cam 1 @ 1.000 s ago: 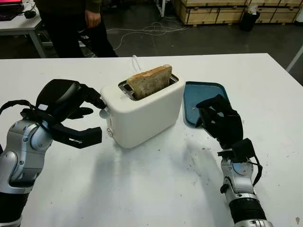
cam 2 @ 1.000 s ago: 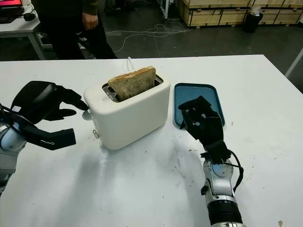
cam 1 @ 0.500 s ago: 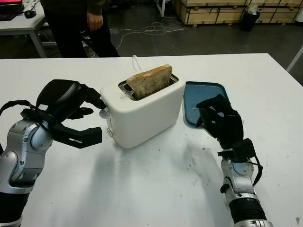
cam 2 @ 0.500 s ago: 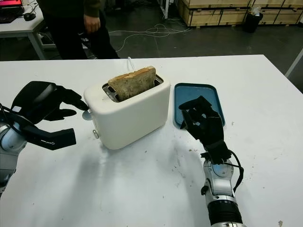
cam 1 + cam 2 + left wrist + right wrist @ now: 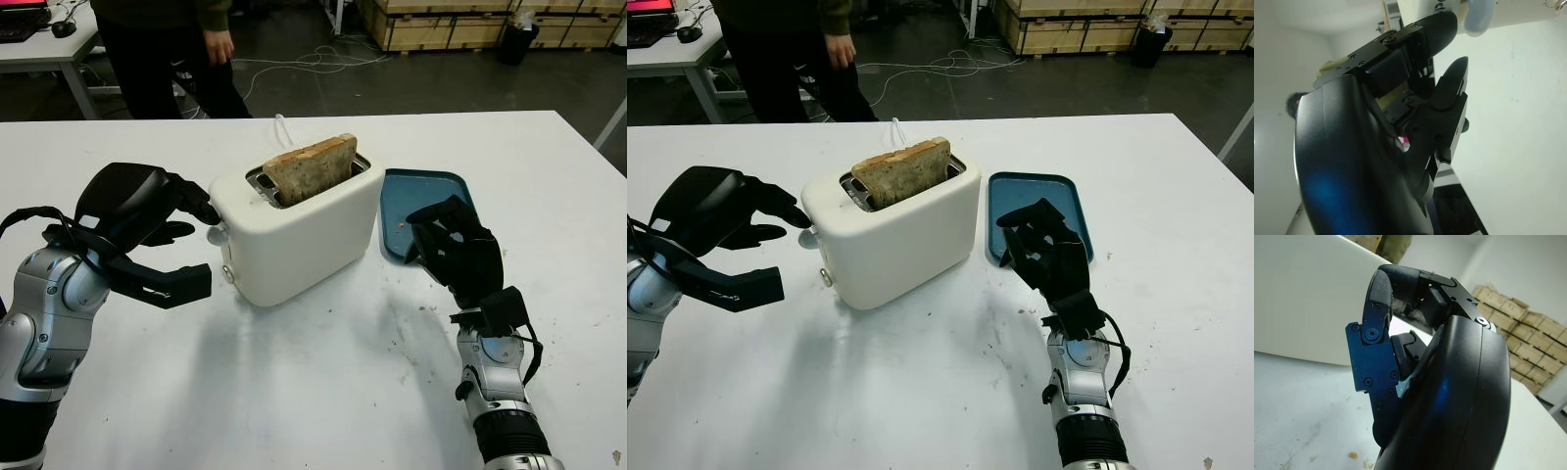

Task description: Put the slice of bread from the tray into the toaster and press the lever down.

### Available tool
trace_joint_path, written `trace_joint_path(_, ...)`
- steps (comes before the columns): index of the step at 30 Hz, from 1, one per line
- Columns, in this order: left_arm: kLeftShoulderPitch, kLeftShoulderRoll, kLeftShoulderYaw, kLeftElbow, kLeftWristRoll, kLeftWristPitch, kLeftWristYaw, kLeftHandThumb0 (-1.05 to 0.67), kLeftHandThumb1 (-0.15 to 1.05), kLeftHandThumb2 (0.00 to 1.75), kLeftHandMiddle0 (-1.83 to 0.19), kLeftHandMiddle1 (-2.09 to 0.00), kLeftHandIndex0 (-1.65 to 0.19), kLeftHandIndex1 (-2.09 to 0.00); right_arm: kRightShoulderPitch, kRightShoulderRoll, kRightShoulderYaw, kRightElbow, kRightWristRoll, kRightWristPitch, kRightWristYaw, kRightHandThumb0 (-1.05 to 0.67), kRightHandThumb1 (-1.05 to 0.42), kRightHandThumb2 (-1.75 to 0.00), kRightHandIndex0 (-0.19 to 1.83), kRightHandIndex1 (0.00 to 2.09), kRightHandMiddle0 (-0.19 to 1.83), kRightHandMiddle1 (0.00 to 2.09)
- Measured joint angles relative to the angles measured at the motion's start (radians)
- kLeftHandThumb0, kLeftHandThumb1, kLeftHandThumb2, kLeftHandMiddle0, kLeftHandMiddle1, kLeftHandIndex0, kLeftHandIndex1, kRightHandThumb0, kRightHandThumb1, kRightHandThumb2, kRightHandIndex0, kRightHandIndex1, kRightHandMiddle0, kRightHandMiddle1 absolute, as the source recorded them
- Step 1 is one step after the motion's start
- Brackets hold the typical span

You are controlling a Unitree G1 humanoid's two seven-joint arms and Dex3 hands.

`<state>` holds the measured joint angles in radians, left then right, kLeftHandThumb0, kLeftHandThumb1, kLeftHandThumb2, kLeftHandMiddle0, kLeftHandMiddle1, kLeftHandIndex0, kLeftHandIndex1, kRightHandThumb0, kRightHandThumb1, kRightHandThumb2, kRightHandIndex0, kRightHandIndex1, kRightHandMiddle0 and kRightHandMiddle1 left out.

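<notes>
Bread slice (image 5: 310,168) is in the slot of the white toaster (image 5: 294,240), standing up with its top half above the slot rim, tilted a bit. Toaster sits mid-table, turned at an angle, cord running off its back toward the far edge.

My left hand (image 5: 162,230) is at the toaster's left end, holding nothing. Upper fingertips (image 5: 203,210) are right at the pale lever knob (image 5: 216,233); from the left wrist view the knob (image 5: 1477,18) sits just past one fingertip (image 5: 1442,29), touching or nearly so, can't tell which. Thumb sticks out lower, apart from the toaster body, over bare table.

My right hand (image 5: 458,253) is right of the toaster, fingers curled, nothing in it. It hangs over the near edge of the blue tray (image 5: 419,193); whether it touches the rim I can't tell. Tray lies flat just beside the toaster's right wall, narrow gap between them.

Room: white table (image 5: 313,392) is open in front of the toaster, only crumbs scattered on the surface near my right forearm. Wide bare strip on the left, behind and beside my left arm. Right table edge is well clear of the tray. Far edge is close behind the toaster and tray.

A person (image 5: 162,54) in dark clothes stands beyond the far edge, back left, well apart from both hands. Stacked wooden pallets (image 5: 460,22) are across the floor at the back right.
</notes>
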<state>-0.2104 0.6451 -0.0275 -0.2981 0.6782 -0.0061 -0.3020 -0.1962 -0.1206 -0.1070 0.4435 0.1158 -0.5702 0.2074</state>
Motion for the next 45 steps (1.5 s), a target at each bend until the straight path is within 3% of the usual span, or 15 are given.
trace_joint_path(45, 0.032, -0.029, -0.019, -0.031, 0.003, 0.032, -0.026, -0.01, 0.82, 0.01, -1.18, -1.44, -1.12, 0.00, 0.000, 0.006, -0.011, 0.001, 0.012, 0.000, 0.026, -0.47, -0.92, -0.35, 0.84, 1.75, 0.55, 1.75)
